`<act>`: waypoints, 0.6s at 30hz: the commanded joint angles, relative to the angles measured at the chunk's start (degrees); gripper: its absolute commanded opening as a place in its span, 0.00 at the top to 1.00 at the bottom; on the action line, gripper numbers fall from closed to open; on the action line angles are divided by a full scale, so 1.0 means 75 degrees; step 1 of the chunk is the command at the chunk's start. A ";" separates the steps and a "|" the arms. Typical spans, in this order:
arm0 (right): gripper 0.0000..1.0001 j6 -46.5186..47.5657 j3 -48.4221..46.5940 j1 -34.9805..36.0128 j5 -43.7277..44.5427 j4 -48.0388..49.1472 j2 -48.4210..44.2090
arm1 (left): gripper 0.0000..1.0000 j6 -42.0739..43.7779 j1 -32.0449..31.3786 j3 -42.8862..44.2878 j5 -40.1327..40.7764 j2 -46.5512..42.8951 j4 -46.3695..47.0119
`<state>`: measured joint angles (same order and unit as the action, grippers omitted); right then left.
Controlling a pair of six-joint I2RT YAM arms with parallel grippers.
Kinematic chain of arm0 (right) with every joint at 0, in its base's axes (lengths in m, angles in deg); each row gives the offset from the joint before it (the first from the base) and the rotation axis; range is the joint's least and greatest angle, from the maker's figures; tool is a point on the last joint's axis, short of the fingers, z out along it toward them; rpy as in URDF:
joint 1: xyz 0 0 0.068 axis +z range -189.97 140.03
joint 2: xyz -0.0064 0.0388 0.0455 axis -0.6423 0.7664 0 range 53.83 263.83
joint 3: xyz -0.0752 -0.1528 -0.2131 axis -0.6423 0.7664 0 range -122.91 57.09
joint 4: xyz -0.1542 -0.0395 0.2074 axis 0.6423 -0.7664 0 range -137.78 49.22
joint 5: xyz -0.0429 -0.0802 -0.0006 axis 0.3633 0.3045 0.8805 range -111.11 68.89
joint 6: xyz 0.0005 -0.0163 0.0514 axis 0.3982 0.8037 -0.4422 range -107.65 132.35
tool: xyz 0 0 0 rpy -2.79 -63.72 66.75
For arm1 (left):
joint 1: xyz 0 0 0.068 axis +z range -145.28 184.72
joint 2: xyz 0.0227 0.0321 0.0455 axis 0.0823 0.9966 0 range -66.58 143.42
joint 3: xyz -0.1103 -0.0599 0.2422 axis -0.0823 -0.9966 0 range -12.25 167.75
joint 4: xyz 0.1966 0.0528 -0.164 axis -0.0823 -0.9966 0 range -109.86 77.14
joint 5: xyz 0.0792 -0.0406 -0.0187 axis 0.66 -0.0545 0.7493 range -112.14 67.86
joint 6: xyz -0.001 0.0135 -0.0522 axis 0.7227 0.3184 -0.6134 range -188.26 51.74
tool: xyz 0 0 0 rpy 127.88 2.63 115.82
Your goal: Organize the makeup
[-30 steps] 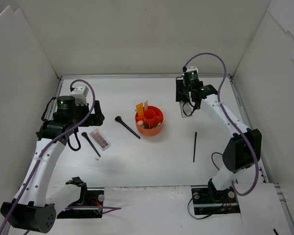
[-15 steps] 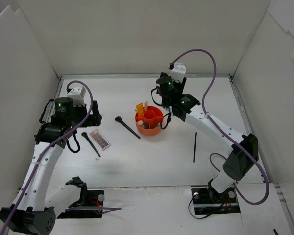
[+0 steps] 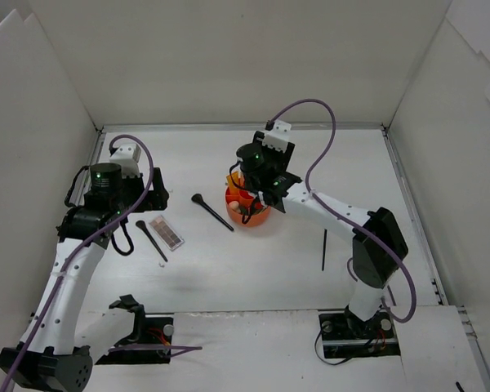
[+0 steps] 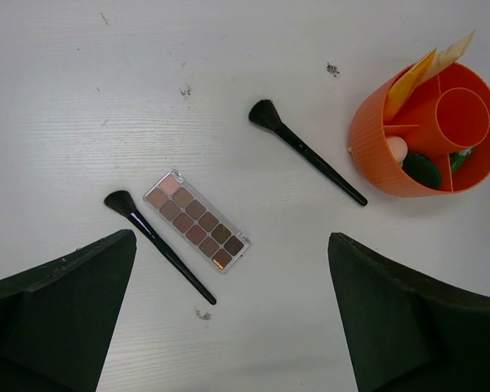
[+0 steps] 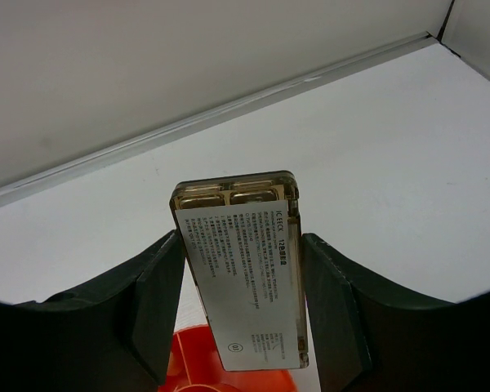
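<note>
With right claw (image 5: 242,245) clamped on upright clear flat plastic palette case (image 5: 245,286) above orange round compartmented holder (image 5: 192,363) at frame bottom, align edge to a free outer slot, lower straight, release low; leave left claw (image 4: 233,245) spread, empty.

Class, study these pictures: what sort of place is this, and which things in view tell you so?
Probably a robot test cell: white boards wall in the table, the left arm and right arm are bolted at its near edge, and a brush and eyeshadow palette lie laid out.
</note>
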<state>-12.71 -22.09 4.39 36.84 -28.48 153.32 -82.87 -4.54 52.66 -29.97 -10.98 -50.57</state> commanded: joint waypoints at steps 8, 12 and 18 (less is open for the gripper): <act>1.00 -0.0431 -0.0423 0.0144 0.1167 0.0857 0.0692 | 0.01 -0.0126 0.0062 0.0077 0.0049 -0.0135 0.0364; 1.00 -0.0783 -0.0576 0.0156 0.1167 0.0506 0.0857 | 0.00 -0.0114 0.0062 0.0065 0.0025 -0.0135 0.0365; 1.00 -0.1053 -0.0599 0.0179 0.1168 0.0424 0.1068 | 0.00 -0.0126 0.0062 0.0065 0.0002 -0.0123 0.0365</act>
<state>-17.21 -23.51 5.20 41.04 -27.50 161.64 -83.42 -4.54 52.61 -29.99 -11.20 -50.36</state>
